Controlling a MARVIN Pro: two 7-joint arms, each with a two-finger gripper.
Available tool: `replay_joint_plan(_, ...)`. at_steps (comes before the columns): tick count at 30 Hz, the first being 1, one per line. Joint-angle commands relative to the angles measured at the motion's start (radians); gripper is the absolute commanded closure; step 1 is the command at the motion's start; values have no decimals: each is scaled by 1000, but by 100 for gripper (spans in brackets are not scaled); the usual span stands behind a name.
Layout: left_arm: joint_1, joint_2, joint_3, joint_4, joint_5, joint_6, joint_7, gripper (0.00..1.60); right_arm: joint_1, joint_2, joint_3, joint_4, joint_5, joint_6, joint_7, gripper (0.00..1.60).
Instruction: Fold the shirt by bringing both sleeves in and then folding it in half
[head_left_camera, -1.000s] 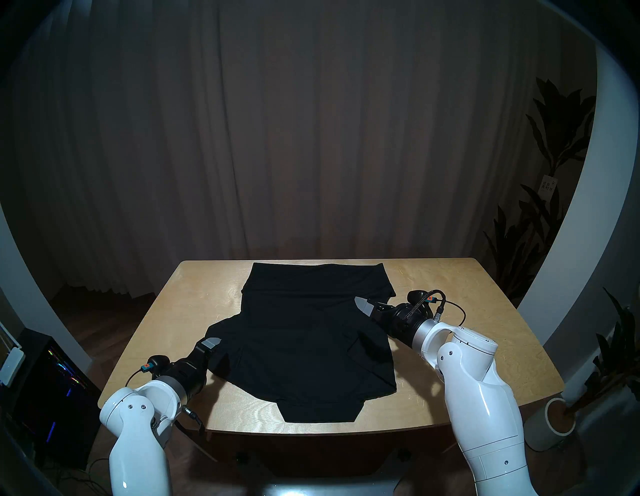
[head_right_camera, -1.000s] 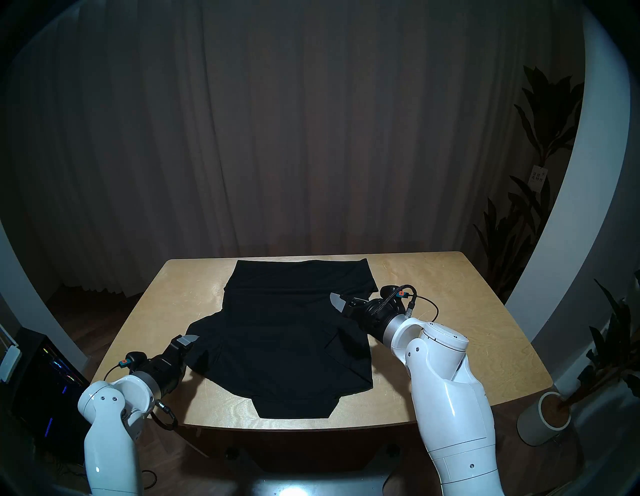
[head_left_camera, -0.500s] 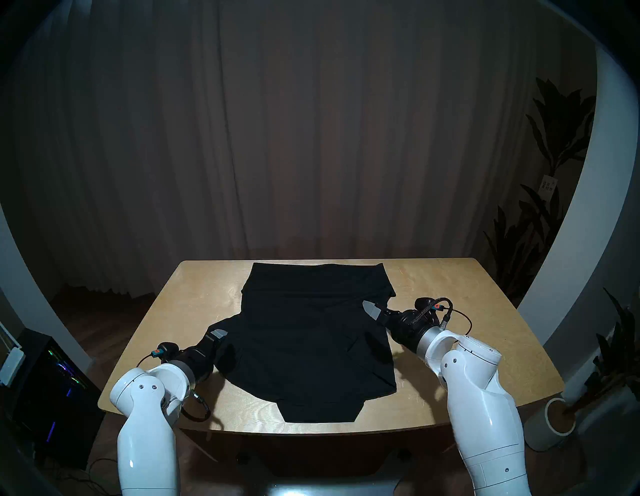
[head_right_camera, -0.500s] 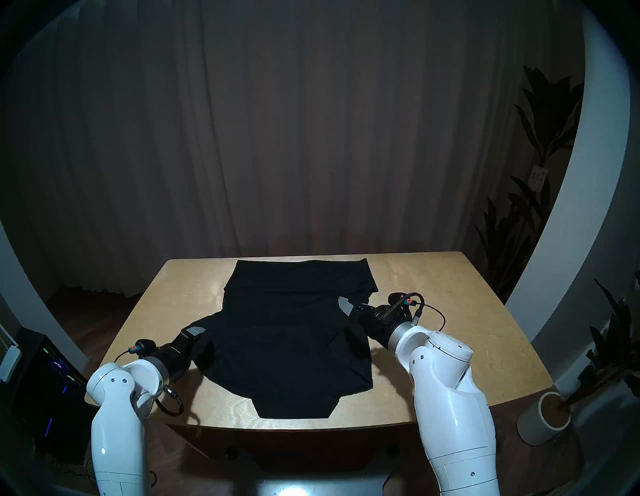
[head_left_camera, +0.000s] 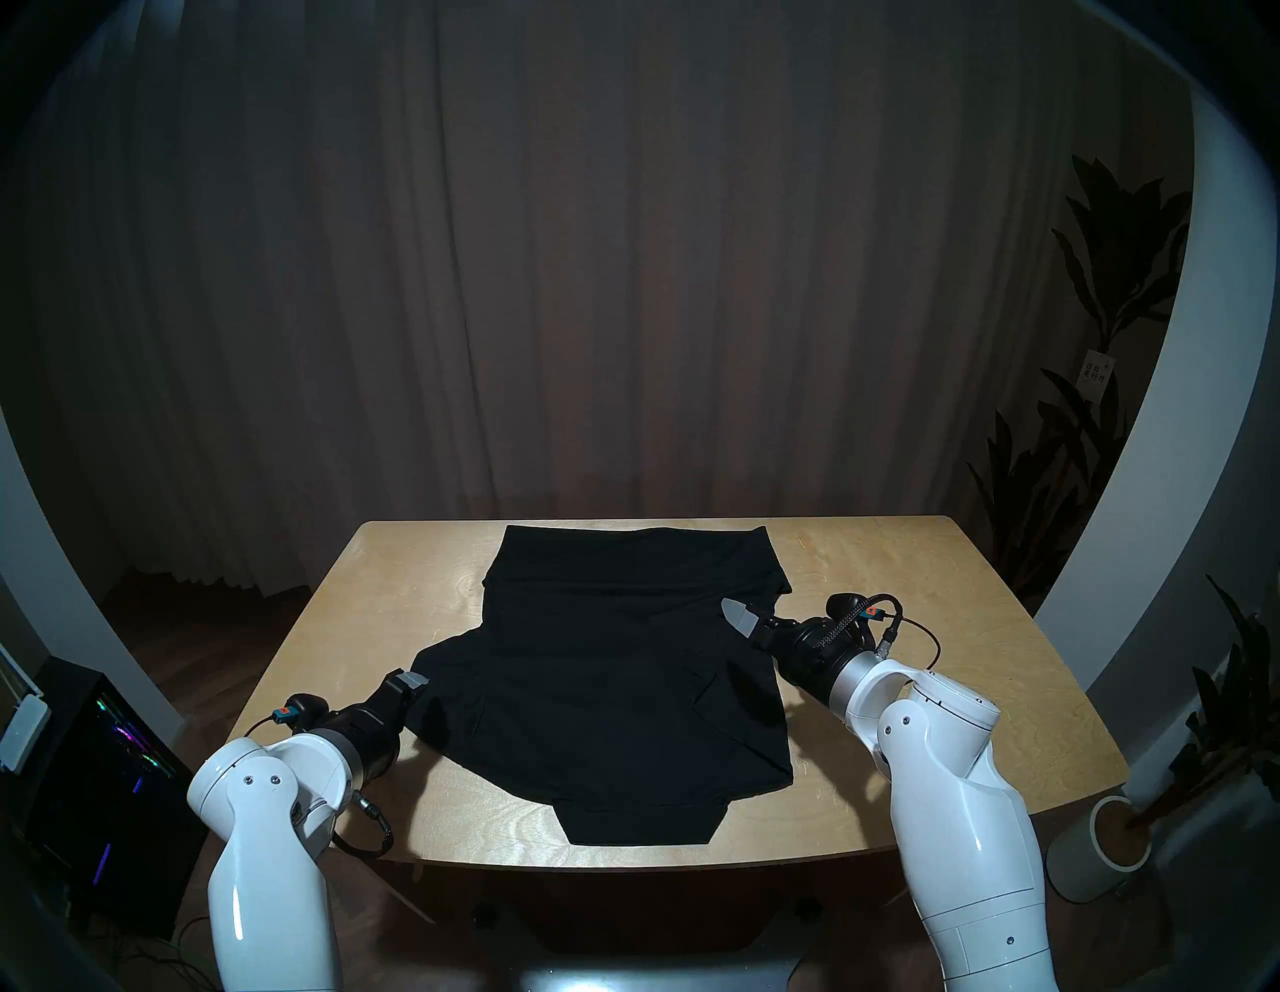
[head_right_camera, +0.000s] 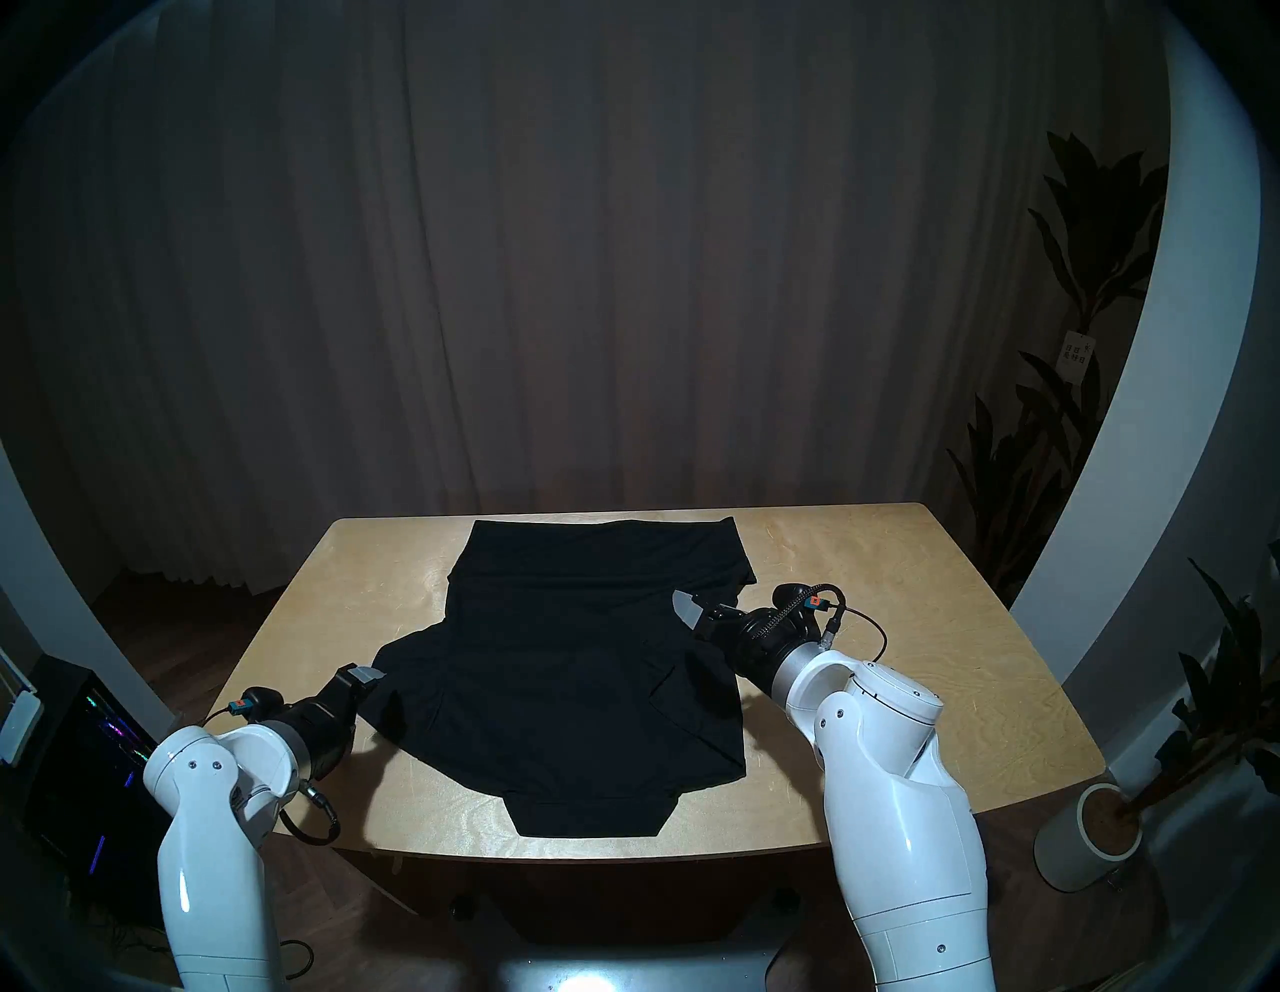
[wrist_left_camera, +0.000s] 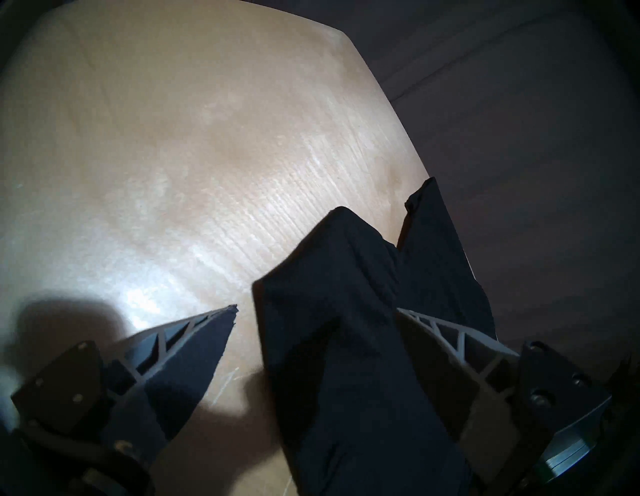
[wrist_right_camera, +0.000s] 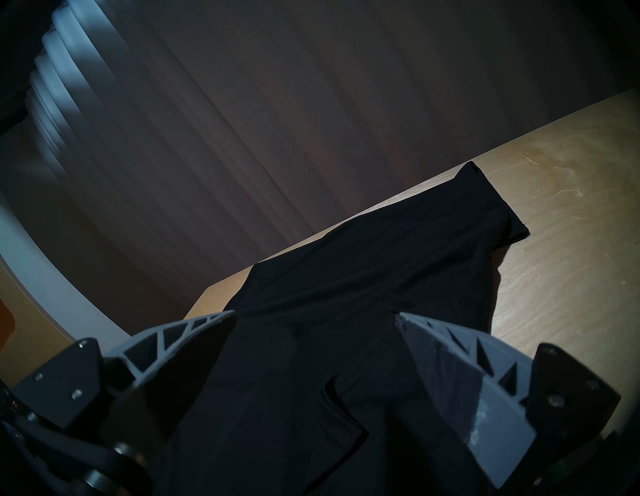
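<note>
Here, from my head, the black shirt (head_left_camera: 623, 679) lies spread on the wooden table (head_left_camera: 935, 623), its left sleeve (head_left_camera: 443, 665) sticking out, my left gripper (head_left_camera: 413, 682) at that sleeve's edge and my right gripper (head_left_camera: 738, 616) over the shirt's right side. At my left wrist, my jaws gape, sleeve cloth (wrist_left_camera: 346, 346) between them, ungripped. At my right wrist, my jaws stand wide above the fabric (wrist_right_camera: 329, 311), holding nothing.
</note>
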Motion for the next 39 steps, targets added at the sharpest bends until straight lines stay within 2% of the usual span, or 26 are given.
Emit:
replay_joint_plan(1,-10,-28,3,21,-2,-12,34,0,20,-4,-3,-13,2,-1,-1,0)
replay_joint_plan(4,-52,-15,22,68,-9,-45,53,0,20,-6,0,-13,6,1,-5,0)
replay_joint_plan(7,-84,-8,39,95,5,-49,51,0,18,-6,4,-15,7,-1,-5,0)
replay_joint_plan(16,-100,21,72,146,27,-36,63,0,12,-11,22,-25,12,2,-11,0)
replay_joint_plan(27,-133,35,71,206,31,-45,60,0,13,-18,23,-29,7,-13,-20,0)
replay_joint_plan(28,-135,36,72,209,32,-45,62,6,14,-20,26,-28,8,-13,-24,0)
replay_joint_plan(29,-136,40,75,211,36,-44,62,65,14,-25,31,-30,12,-7,-31,0)
replay_joint_plan(30,-138,38,73,213,33,-44,62,87,18,-37,45,-27,37,21,-38,0)
replay_joint_plan(33,-145,45,79,218,39,-44,61,160,21,-37,52,-23,36,11,-43,0)
replay_joint_plan(39,-151,47,91,208,44,-58,46,160,19,-32,54,-24,38,6,-45,0)
